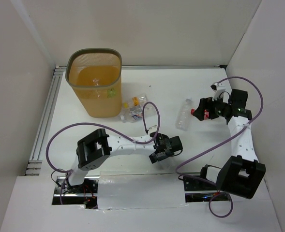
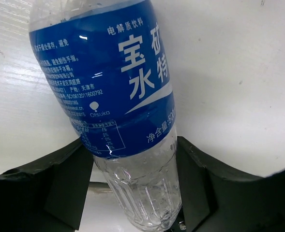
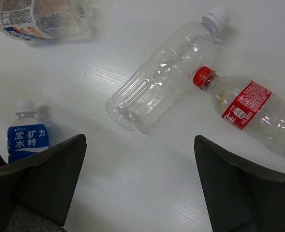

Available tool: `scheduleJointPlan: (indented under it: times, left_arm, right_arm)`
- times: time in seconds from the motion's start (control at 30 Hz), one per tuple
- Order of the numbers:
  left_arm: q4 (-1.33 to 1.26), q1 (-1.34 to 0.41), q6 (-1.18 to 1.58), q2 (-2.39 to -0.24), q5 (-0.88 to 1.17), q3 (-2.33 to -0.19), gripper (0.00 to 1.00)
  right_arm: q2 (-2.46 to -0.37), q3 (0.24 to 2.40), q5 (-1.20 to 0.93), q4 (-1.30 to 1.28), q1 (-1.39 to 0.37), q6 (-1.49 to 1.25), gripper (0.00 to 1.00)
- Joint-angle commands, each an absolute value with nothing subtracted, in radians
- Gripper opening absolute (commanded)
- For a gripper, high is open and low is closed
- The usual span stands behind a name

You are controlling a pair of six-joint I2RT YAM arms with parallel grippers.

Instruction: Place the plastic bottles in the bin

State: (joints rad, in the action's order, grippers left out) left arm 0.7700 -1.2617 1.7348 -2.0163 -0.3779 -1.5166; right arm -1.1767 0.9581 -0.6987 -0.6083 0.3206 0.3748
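Observation:
The orange mesh bin (image 1: 95, 104) stands at the far left; something clear lies inside it. My left gripper (image 1: 157, 155) is shut on the clear bottle with the blue label (image 2: 103, 77), with a finger pressed on each side of its lower body (image 2: 135, 145). That bottle also shows in the right wrist view (image 3: 28, 137). My right gripper (image 1: 200, 109) is open and empty over the table (image 3: 140, 140). Ahead of it lie a clear white-capped bottle (image 3: 157, 82) (image 1: 184, 116) and a red-capped bottle with a red label (image 3: 246, 111).
Crushed clear bottles (image 1: 132, 109) lie on the table beside the bin's near right side; one shows at the top left of the right wrist view (image 3: 40, 19). White walls close in the table on the left, back and right. A purple cable (image 1: 147, 113) loops over the left arm.

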Motion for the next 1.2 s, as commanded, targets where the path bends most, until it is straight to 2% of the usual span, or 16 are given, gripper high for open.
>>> scheduleJointPlan:
  times: [0.0,0.03,0.07,0.13,0.2,0.23,0.33,0.47,0.6,0.8,1.07,1.17]
  left_arm:
    - [0.785,-1.261,1.709,-1.996,-0.400,-1.485,0.48]
    - [0.773,-1.261,1.691,-1.973,-0.400,-1.485,0.45]
    - [0.773,-1.261,1.652,-1.958,-0.411,-1.485,0.38]
    - [0.750,-1.261,1.582,-1.919,-0.437,-1.476,0.31]
    - [0.750,-1.273,1.458,-1.849,-0.495,-1.488,0.28]
    - [0.750,-1.284,1.407,-1.823,-0.521,-1.503,0.26]
    - [0.723,-1.284,1.205,-1.695,-0.630,-1.517,0.22]
    - [0.608,-1.267,0.926,-1.527,-0.739,-1.528,0.18]
    - [0.496,-1.163,0.709,-1.407,-0.765,-1.563,0.17]
    - [0.272,-0.922,0.491,-1.330,-0.646,-1.607,0.17]
    - [0.215,-0.498,0.454,-1.390,-0.480,-1.692,0.22]
    - [0.155,-0.425,0.443,-1.399,-0.469,-1.669,0.26]
  right_arm:
    - [-1.199,0.991,-0.765,-0.626,0.336,0.367,0.99]
    - [-1.200,0.991,-0.765,-0.626,0.336,0.367,0.99]
    - [-1.213,0.991,-0.765,-0.617,0.336,0.345,0.99]
    - [-1.249,1.012,-0.752,-0.617,0.316,0.327,0.99]
    - [-1.294,1.026,-0.718,-0.617,0.270,0.305,0.97]
    - [-1.310,1.026,-0.701,-0.606,0.250,0.295,0.89]
    - [-1.354,1.026,-0.599,-0.543,0.152,0.198,0.79]
    - [-1.408,1.037,-0.450,-0.470,0.057,0.042,0.77]
    - [-1.460,1.055,-0.328,-0.445,-0.006,-0.081,0.82]
    - [-1.471,1.045,-0.249,-0.385,-0.037,-0.117,0.90]
    - [-1.531,1.026,-0.239,-0.365,-0.046,-0.138,0.91]
    - [-1.531,1.017,-0.249,-0.356,-0.046,-0.138,0.91]
